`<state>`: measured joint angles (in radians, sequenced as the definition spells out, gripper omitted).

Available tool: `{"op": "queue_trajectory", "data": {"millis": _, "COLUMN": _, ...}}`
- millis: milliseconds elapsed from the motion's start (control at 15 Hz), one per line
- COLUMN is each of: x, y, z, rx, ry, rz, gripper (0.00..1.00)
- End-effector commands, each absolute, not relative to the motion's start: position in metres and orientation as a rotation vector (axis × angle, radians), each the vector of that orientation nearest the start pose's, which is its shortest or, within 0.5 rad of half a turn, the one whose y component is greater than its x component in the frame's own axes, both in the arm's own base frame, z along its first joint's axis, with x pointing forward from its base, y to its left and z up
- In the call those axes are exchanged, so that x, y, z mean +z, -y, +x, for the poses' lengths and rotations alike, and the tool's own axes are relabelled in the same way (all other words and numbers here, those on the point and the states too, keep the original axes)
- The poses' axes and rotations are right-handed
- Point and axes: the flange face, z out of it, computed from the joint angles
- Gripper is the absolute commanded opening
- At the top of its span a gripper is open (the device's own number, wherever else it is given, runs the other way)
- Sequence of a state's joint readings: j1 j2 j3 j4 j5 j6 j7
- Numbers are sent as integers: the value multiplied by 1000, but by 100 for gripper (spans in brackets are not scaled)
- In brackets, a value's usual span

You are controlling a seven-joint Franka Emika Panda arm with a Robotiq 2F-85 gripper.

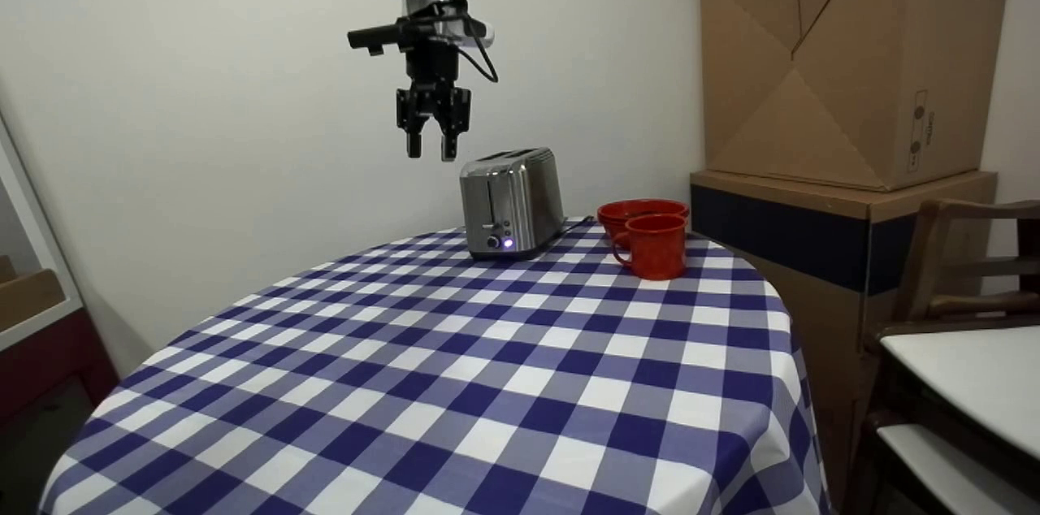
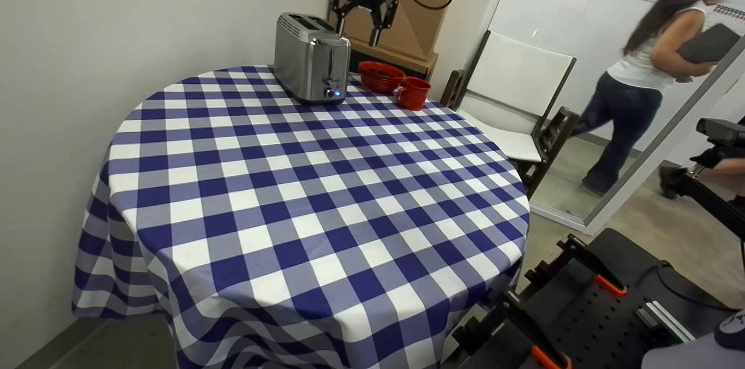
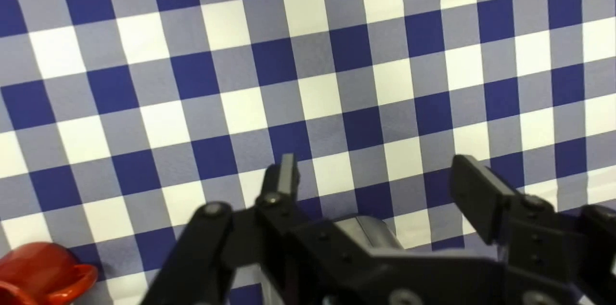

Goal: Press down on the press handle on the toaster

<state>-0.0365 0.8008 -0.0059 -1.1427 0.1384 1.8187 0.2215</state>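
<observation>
- Near the table's (image 1: pixel 455 369) far edge, the red mug (image 1: pixel 656 247) stood foremost, probably kept clear of your approach.
- Close by, at that same edge, the toaster's (image 1: pixel 532 202) press handle (image 1: pixel 489 227) faced inward, presumably for your reach.
- Your gripper (image 1: pixel 431 149) hung higher, near the toaster, spread wide, pinching and touching nothing.

A boxy silver-metal toaster (image 2: pixel 305 60) is set on a rounded bench (image 2: pixel 314 142) draped in blue-and-white checked cloth (image 2: pixel 326 229); a round red bowl (image 2: pixel 378 84) and red mug (image 2: pixel 414 96) are placed nearby; black fingers (image 2: pixel 375 36) are held apart above the bench.
</observation>
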Motion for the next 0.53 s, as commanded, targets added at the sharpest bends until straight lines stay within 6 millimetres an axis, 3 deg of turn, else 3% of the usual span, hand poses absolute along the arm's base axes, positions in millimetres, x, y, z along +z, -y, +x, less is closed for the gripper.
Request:
{"op": "queue_trajectory", "data": {"millis": 0, "x": 340, "y": 28, "z": 709, "rx": 187, "ry": -468, "rz": -3002, "gripper": 100}}
{"op": "queue_trajectory", "data": {"millis": 200, "x": 351, "y": 31, "z": 683, "rx": 197, "ry": -408, "rz": -3010, "gripper": 100}}
{"op": "queue_trajectory", "data": {"millis": 467, "x": 363, "y": 31, "z": 638, "rx": 234, "ry": -202, "rz": -3034, "gripper": 100}}
